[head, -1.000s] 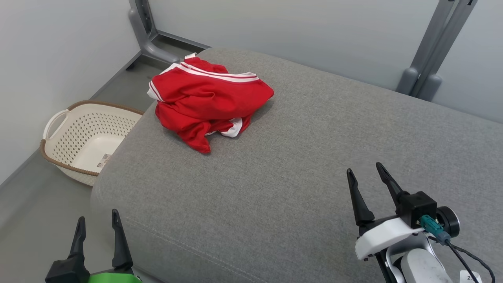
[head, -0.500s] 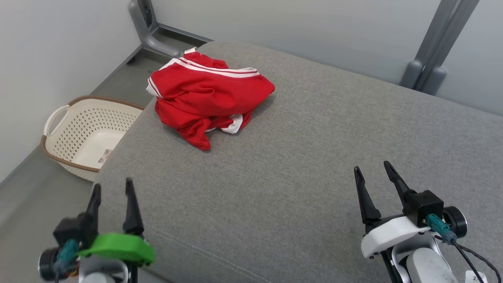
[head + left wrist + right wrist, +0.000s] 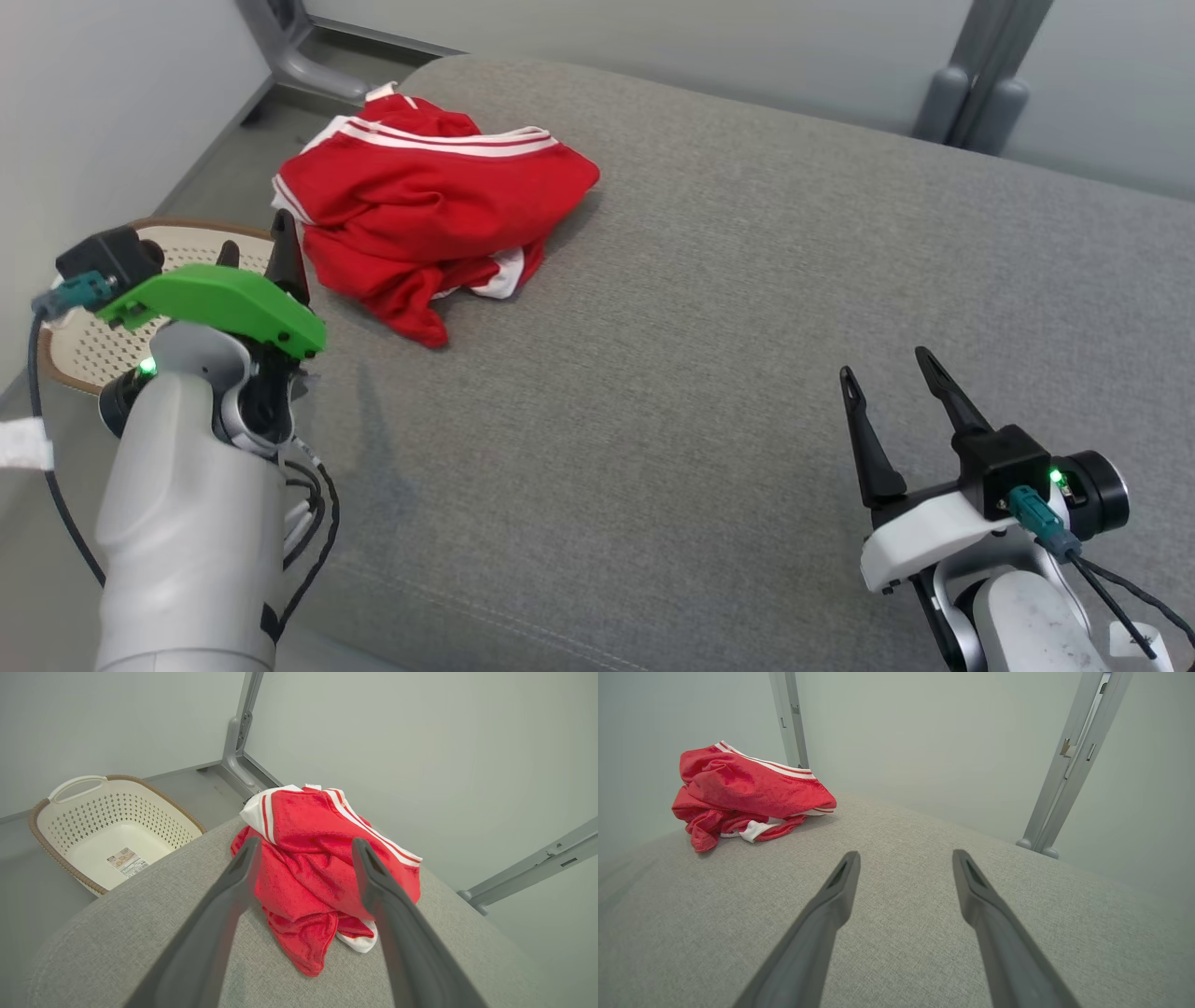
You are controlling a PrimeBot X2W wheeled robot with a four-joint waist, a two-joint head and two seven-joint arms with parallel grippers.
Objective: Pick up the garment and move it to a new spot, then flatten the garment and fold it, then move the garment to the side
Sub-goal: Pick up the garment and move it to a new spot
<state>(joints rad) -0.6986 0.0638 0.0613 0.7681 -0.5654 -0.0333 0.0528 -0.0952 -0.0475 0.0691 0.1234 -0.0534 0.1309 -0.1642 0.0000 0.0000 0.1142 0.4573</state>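
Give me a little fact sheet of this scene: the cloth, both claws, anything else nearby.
Garment: red, white-striped, crumpled at the far left corner of the grey cushion
Left claw: open, aimed at the garment, gripping nothing
Right claw: open, empty, above bare cushion
Basket: cream, perforated, on the floor beside the cushion
Stage: garment not yet picked up

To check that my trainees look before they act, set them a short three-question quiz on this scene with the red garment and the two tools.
1. True or false: the left tool is shut on the red garment.
2. The garment lies on: A the grey cushion; B the floor; C a chair.
3. Which is nearer the garment, the left tool or the right tool?
Key: 1 false, it is open; 2 A; 3 the left tool.
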